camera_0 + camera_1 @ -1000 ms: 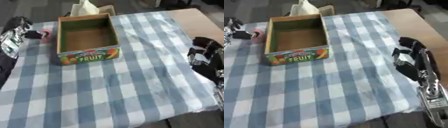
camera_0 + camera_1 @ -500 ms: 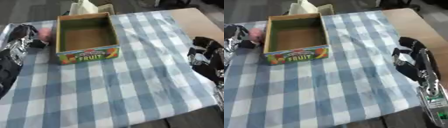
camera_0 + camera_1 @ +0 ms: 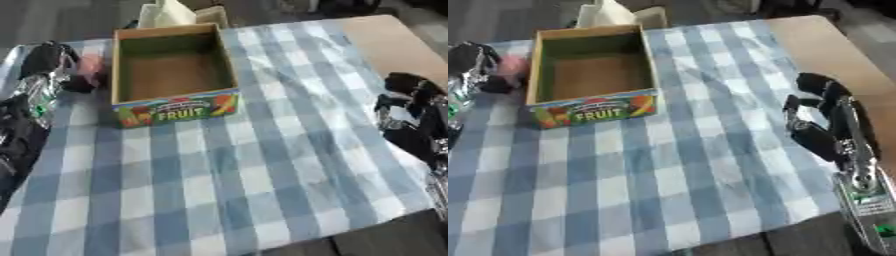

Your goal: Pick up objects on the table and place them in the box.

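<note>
Pink and small, the object (image 3: 91,66) sat just beside the box (image 3: 172,68), against the outside of its left wall, with the left robot hand (image 3: 50,61) closed in around it. The fingers looked curled about the pink thing, though blur made it hard to say whether they truly pinched it or only cupped it. The box stood open and bare inside on the checked tabletop (image 3: 262,165), its "FRUIT" panel facing the camera.

The likeliest trouble was the wall. The object lay so near the cardboard that a lift which did not clear the rim would probably knock the box askew or push it along the cloth. If the hold was only partial, the pink thing could slip out on the way up and roll off the left edge, which was close by.

The right robot hand (image 3: 820,117) rested near the tabletop's right edge, well apart from the box, fingers curled and holding nothing. A pale carton (image 3: 166,14) stood behind the box, near enough to be brushed by an overshoot.
</note>
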Robot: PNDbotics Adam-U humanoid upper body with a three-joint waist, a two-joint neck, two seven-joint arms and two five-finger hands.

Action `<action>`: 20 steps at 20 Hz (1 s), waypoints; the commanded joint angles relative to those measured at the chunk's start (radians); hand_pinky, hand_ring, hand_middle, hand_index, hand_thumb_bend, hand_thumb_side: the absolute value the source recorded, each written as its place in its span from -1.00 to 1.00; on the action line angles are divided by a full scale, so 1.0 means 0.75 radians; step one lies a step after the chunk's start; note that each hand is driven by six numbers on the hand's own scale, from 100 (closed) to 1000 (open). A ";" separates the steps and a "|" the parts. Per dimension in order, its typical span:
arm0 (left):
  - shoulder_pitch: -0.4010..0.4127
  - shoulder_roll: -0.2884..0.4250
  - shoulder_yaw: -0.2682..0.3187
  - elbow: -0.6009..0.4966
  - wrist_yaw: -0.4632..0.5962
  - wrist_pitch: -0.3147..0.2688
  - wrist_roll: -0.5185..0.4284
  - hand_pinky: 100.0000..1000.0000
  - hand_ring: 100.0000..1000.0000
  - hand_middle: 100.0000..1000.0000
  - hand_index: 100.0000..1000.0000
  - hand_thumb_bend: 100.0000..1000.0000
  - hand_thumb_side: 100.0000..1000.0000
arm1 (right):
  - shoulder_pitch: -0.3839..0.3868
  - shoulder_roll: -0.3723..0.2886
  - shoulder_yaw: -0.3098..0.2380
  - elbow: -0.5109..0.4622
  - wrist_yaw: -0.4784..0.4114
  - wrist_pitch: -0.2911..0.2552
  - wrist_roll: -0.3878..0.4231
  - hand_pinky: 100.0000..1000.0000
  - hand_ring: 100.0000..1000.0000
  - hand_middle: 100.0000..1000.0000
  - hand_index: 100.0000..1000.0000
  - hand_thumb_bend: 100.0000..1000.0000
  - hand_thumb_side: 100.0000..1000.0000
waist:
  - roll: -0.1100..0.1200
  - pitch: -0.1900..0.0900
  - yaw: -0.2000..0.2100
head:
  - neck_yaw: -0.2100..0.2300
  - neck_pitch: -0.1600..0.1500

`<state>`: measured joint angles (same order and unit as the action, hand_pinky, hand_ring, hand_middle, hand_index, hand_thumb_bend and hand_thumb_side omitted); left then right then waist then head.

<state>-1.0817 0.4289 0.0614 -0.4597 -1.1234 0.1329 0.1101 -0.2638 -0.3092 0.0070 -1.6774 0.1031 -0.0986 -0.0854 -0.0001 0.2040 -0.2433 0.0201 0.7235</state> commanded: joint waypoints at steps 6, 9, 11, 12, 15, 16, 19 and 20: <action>-0.019 0.011 0.099 -0.109 -0.142 -0.009 0.082 -0.16 -0.53 -0.58 -0.33 -0.87 -1.00 | -0.015 -0.013 -0.008 -0.016 -0.009 -0.002 0.001 0.43 0.61 0.41 0.56 -1.00 -1.00 | -0.004 -0.021 0.003 | -0.007 -0.011; -0.025 0.017 0.107 -0.135 -0.119 -0.027 0.101 -0.16 -0.54 -0.59 -0.34 -0.88 -1.00 | -0.014 -0.014 -0.008 -0.015 -0.008 -0.002 0.001 0.43 0.61 0.41 0.56 -1.00 -1.00 | -0.006 -0.025 0.006 | -0.008 -0.010; -0.031 0.019 0.104 -0.158 -0.087 -0.047 0.102 -0.16 -0.54 -0.59 -0.33 -0.89 -1.00 | -0.014 -0.014 -0.008 -0.015 -0.008 -0.002 0.000 0.43 0.61 0.41 0.56 -1.00 -1.00 | -0.007 -0.028 0.008 | -0.010 -0.010; -0.034 0.020 0.098 -0.176 -0.068 -0.064 0.099 -0.16 -0.54 -0.59 -0.33 -0.88 -1.00 | -0.013 -0.015 -0.009 -0.015 -0.008 -0.002 0.000 0.43 0.61 0.41 0.56 -1.00 -1.00 | -0.008 -0.030 0.010 | -0.011 -0.010; -0.043 0.012 0.064 -0.240 -0.006 -0.138 0.067 -0.16 -0.54 -0.59 -0.33 -0.86 -1.00 | -0.013 -0.014 -0.008 -0.014 -0.007 -0.003 0.001 0.43 0.61 0.41 0.56 -1.00 -1.00 | -0.011 -0.036 0.015 | -0.012 -0.010; -0.046 0.008 0.053 -0.259 0.008 -0.160 0.055 -0.16 -0.53 -0.59 -0.33 -0.86 -1.00 | -0.013 -0.013 -0.007 -0.014 -0.007 -0.003 0.002 0.43 0.61 0.41 0.56 -1.00 -1.00 | -0.012 -0.038 0.015 | -0.013 -0.009; -0.055 -0.009 0.015 -0.314 0.040 -0.226 0.013 -0.16 -0.53 -0.59 -0.32 -0.85 -1.00 | -0.012 -0.013 -0.008 -0.013 -0.007 -0.004 0.003 0.43 0.61 0.41 0.56 -1.00 -1.00 | -0.017 -0.043 0.014 | -0.011 -0.007; -0.058 -0.016 0.001 -0.330 0.048 -0.247 -0.004 -0.15 -0.53 -0.58 -0.32 -0.82 -1.00 | -0.011 -0.013 -0.007 -0.012 -0.007 -0.004 0.003 0.43 0.61 0.41 0.56 -1.00 -1.00 | -0.018 -0.044 0.014 | -0.010 -0.007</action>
<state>-1.0926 0.4080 0.0749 -0.6703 -1.0994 -0.0312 0.1177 -0.2634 -0.3044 0.0065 -1.6773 0.1030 -0.0996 -0.0843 -0.0118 0.1904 -0.2322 0.0139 0.7236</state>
